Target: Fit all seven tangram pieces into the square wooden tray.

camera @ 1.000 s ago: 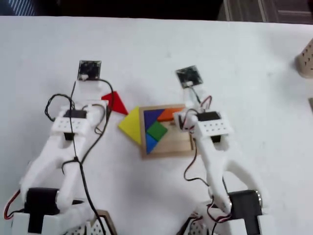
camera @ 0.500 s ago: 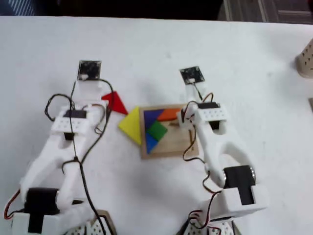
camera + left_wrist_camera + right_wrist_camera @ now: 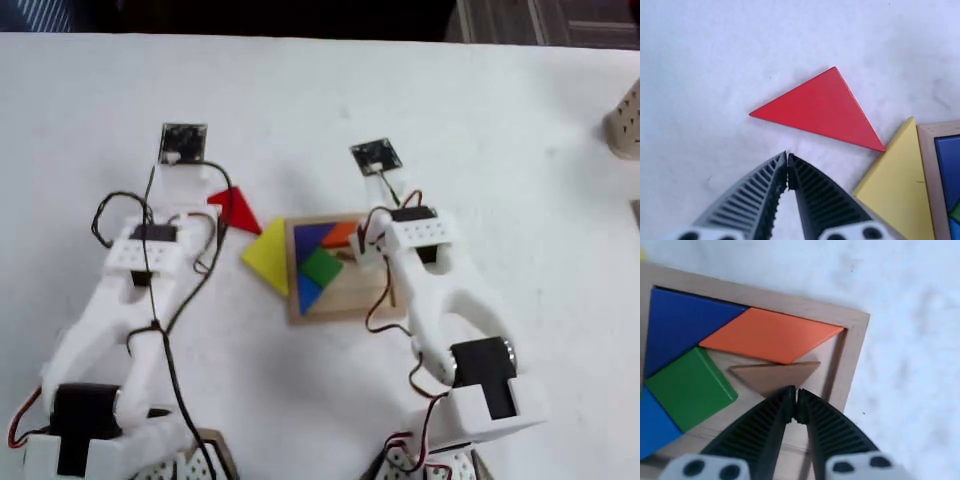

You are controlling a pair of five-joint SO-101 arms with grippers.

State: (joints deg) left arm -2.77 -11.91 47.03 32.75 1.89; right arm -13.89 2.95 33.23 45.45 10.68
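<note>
Over the tray (image 3: 847, 365), the right gripper (image 3: 794, 407) points down, fingers pressed together, tips at the brown triangle (image 3: 772, 376) inside. Left of the tray, the left gripper (image 3: 787, 172), pressed together too, hangs near the red triangle (image 3: 822, 110). The yellow triangle (image 3: 895, 185) touches the tray.

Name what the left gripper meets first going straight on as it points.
Probably the red triangle, lying flat just ahead of the left gripper; depth is unclear.
</note>
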